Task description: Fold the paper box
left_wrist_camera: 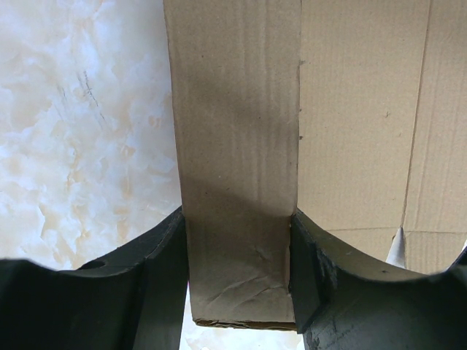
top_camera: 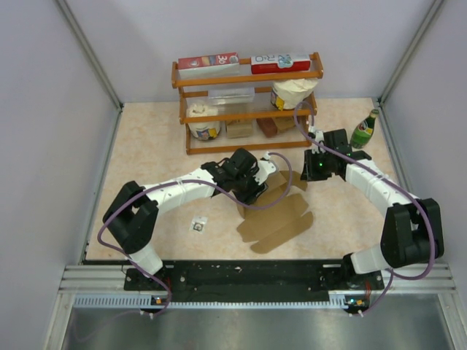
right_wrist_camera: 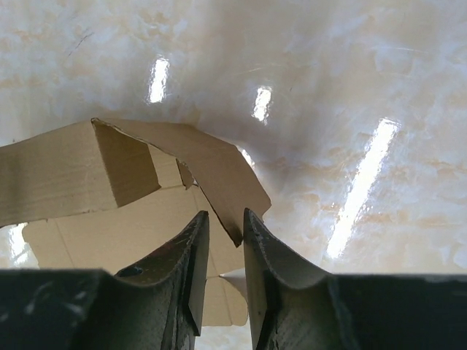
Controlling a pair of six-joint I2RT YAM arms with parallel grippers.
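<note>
The paper box (top_camera: pixel 281 219) is a partly folded brown cardboard sheet with creases and flaps, its back part standing up, lying mid-table. My left gripper (top_camera: pixel 252 179) is at its far left corner, shut across the width of a raised flap (left_wrist_camera: pixel 237 109); both fingers press on the flap's side edges. The rest of the sheet (left_wrist_camera: pixel 357 109) lies to its right. My right gripper (top_camera: pixel 315 169) hovers at the far right corner. In the right wrist view its jaws (right_wrist_camera: pixel 225 215) stand narrowly apart, and the pointed corner of an upturned flap (right_wrist_camera: pixel 211 171) reaches into the gap without being clamped.
A wooden shelf (top_camera: pixel 248 76) at the back holds red-and-white cartons, jars and a plastic tub. A green bottle (top_camera: pixel 363 130) stands at the back right, close behind the right arm. A small object (top_camera: pixel 198 224) lies left of the sheet. Walls close in both sides.
</note>
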